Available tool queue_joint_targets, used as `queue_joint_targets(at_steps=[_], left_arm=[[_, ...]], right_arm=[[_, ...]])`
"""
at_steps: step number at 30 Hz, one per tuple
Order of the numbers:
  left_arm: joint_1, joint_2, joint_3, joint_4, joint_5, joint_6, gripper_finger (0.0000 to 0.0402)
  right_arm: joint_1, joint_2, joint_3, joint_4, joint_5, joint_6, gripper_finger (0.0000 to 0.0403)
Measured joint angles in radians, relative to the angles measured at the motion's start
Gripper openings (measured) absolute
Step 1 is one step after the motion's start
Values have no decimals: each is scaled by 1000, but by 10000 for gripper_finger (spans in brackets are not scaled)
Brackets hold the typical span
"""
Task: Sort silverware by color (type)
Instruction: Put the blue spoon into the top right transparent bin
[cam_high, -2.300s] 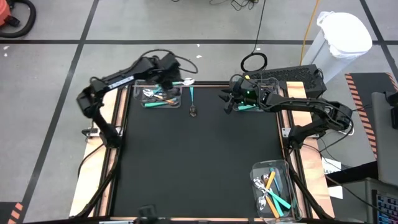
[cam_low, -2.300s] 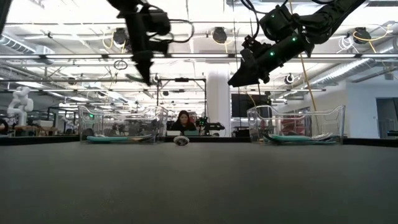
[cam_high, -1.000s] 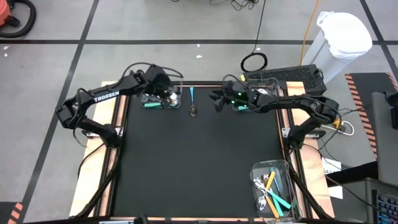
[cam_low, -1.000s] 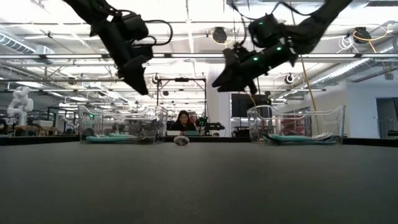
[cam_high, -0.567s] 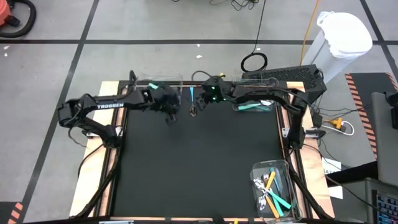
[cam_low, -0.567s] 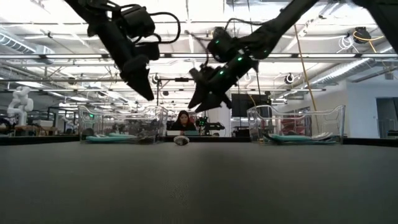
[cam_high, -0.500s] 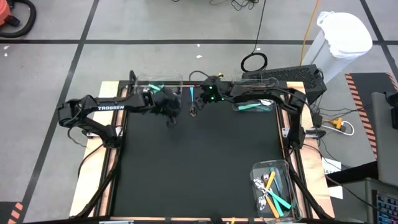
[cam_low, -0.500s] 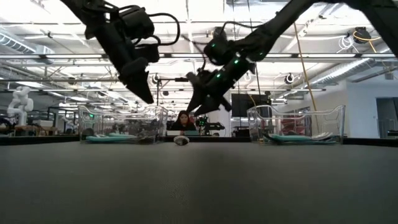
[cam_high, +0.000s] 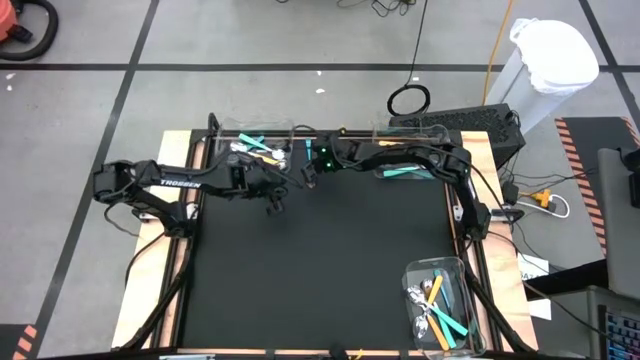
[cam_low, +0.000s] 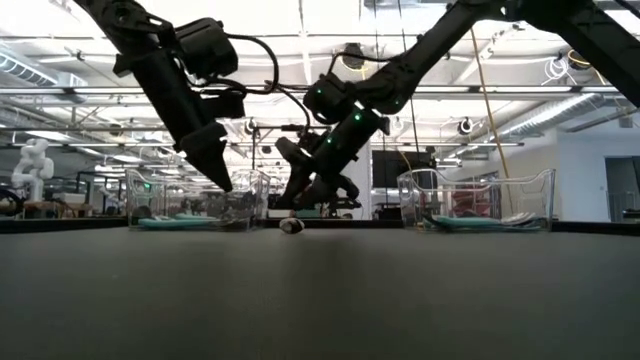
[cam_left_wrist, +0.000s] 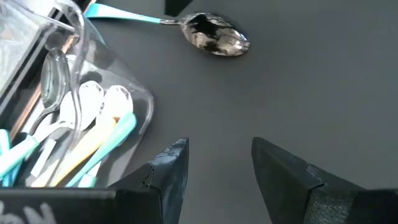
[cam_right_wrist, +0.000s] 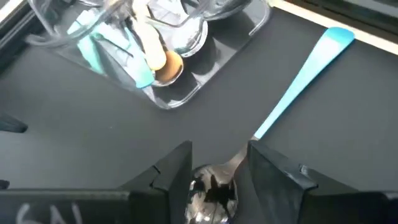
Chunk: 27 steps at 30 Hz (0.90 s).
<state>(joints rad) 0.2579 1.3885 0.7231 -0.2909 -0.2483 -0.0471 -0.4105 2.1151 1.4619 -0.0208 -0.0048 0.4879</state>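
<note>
With the right gripper (cam_right_wrist: 214, 165) open and straddling the lone spoon (cam_right_wrist: 214, 186) at the mat's 12 o'clock edge, close on its neck (bowl is slippery). Left gripper (cam_left_wrist: 217, 165), open and empty, waits beside the left bin (cam_high: 228, 140).

Black mat (cam_high: 320, 260) laid over wooden table (cam_high: 170, 300). Clear bin (cam_high: 262, 150) set at far left, second clear bin (cam_high: 410, 165) at far right, third clear bin (cam_high: 440, 300) at near right corner. White bag (cam_high: 550, 55) and black cable loop (cam_high: 408, 99) seen on grey floor (cam_high: 80, 120).
</note>
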Motion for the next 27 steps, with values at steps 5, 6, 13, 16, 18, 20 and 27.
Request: queue_joint_targets(at_steps=[5, 6, 13, 16, 18, 20, 27], left_arm=[[1, 0, 0, 15, 0, 0, 180], [1, 0, 0, 25, 0, 1, 180], [1, 0, 0, 56, 0, 9, 180], [-4, 0, 0, 54, 0, 7, 180], [-11, 0, 0, 49, 0, 6, 180], [-17, 0, 0, 49, 0, 7, 180], [-32, 0, 0, 37, 1, 3, 180]], right_arm=[[-2, -1, 39, -92, -12, 63, 153], [-1, -1, 42, -91, -23, 71, 153], [37, 10, 44, -97, -49, 121, 153], [40, 23, 43, -111, -40, 122, 153], [44, 29, 44, -111, -43, 122, 153], [50, 37, 46, -110, -40, 115, 153], [103, 23, 42, -278, -141, 75, 153]])
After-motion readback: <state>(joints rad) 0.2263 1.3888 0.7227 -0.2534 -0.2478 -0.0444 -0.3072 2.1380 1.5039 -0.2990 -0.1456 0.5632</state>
